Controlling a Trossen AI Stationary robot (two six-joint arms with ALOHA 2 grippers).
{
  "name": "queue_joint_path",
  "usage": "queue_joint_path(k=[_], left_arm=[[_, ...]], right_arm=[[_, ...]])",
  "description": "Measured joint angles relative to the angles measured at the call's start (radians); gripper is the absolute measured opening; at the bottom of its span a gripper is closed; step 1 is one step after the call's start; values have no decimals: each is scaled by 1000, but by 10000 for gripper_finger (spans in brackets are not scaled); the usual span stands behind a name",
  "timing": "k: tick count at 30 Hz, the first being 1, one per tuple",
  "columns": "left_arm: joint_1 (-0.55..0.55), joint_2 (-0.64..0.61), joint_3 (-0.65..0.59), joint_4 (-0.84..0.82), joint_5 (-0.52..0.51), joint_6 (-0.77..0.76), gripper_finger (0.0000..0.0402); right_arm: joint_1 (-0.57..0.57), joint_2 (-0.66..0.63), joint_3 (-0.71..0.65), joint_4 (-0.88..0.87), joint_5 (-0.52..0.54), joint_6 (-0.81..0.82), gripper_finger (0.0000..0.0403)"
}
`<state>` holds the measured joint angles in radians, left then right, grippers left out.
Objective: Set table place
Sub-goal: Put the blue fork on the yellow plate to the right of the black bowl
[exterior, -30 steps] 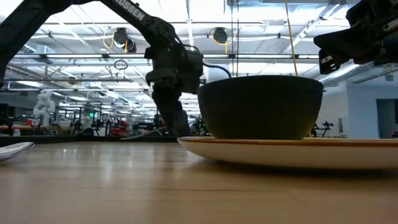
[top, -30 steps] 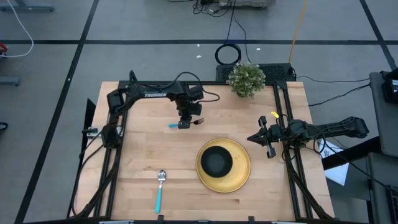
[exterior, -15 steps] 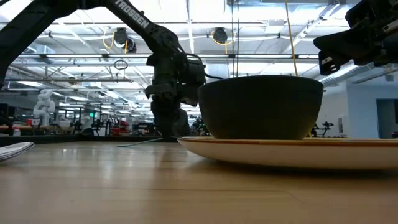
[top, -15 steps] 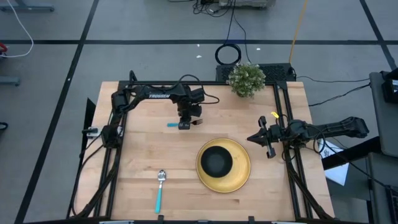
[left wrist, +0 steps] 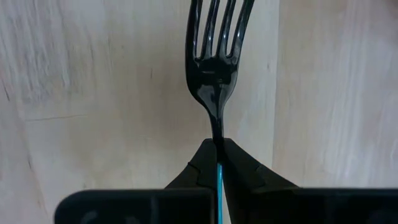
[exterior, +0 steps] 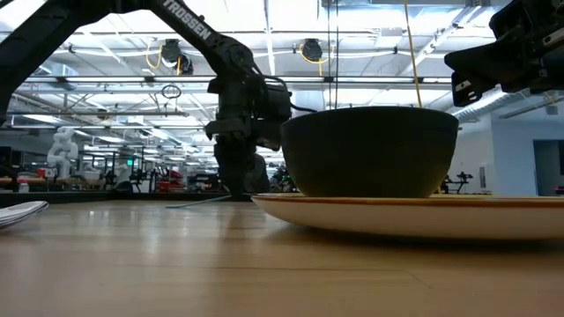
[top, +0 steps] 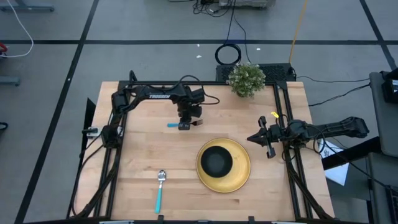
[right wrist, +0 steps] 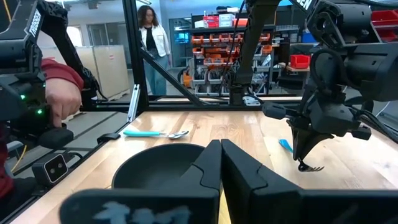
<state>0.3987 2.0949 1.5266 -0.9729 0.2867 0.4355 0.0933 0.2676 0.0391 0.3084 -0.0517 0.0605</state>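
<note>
We see the left gripper (top: 185,124) clenched on the fork (top: 198,122), its fingers (left wrist: 205,163) pinching the turquoise handle low over the far middle of the table (top: 143,155). The right gripper (top: 254,138) hangs closed and empty by the right rail. The black bowl (top: 217,162) sits on the yellow plate (top: 240,177), the spoon (top: 160,190) well left of it.

Bright, even overhead light — ceiling glare washes the low view, its near tabletop (exterior: 220,264) blurred.
</note>
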Motion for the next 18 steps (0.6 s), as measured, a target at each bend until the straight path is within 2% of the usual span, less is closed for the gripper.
queue_joint_path(k=[9, 18], left_arm=[[-7, 0, -57, -3, -2, -12, 5], [-7, -1, -61, 8, -5, -16, 5]], right_arm=[[0, 0, 0, 0, 0, 0, 0], [0, 0, 0, 0, 0, 0, 0]])
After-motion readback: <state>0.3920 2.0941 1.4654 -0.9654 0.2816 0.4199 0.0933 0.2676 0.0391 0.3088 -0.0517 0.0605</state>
